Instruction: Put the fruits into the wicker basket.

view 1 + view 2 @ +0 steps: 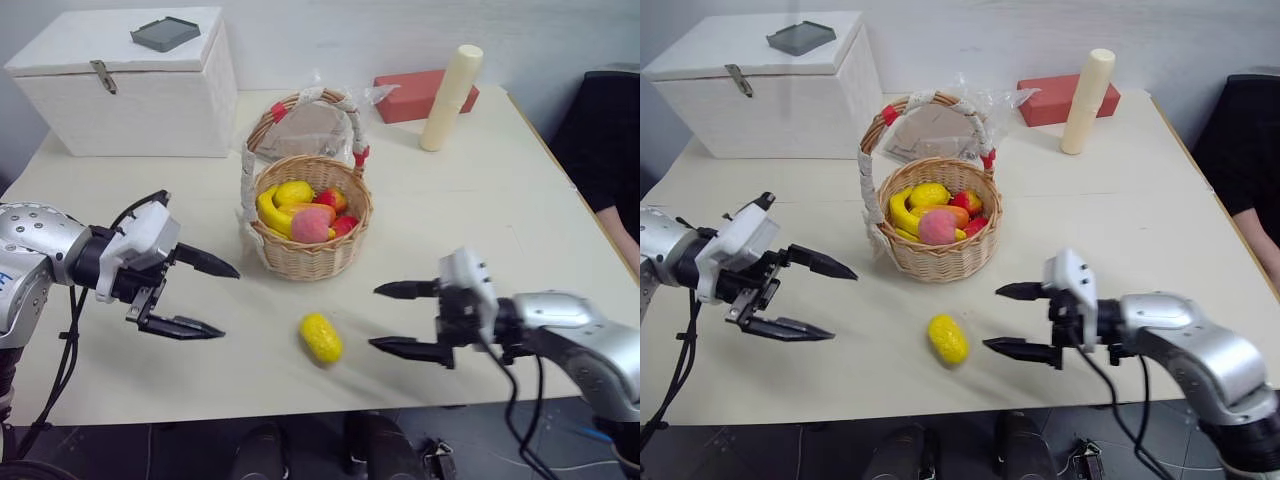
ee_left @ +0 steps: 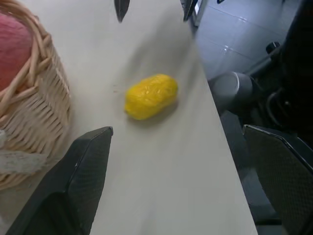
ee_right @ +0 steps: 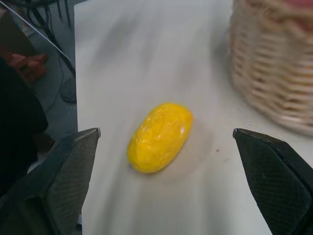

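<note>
A bumpy yellow oval lemon [image 1: 321, 338] lies on the smooth table [image 1: 480, 210] near the round woven wicker basket [image 1: 310, 255], which holds a pinkish peach [image 1: 310, 225] among other fruit. The left gripper [image 1: 215, 298] and right gripper [image 1: 388, 318] both gape wide, empty.

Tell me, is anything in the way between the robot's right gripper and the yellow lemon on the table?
No. The right gripper is open and points at the lemon, with just bare table between them. Nothing blocks the short way from the lemon to the wicker basket either, apart from the basket's own wall.
</note>
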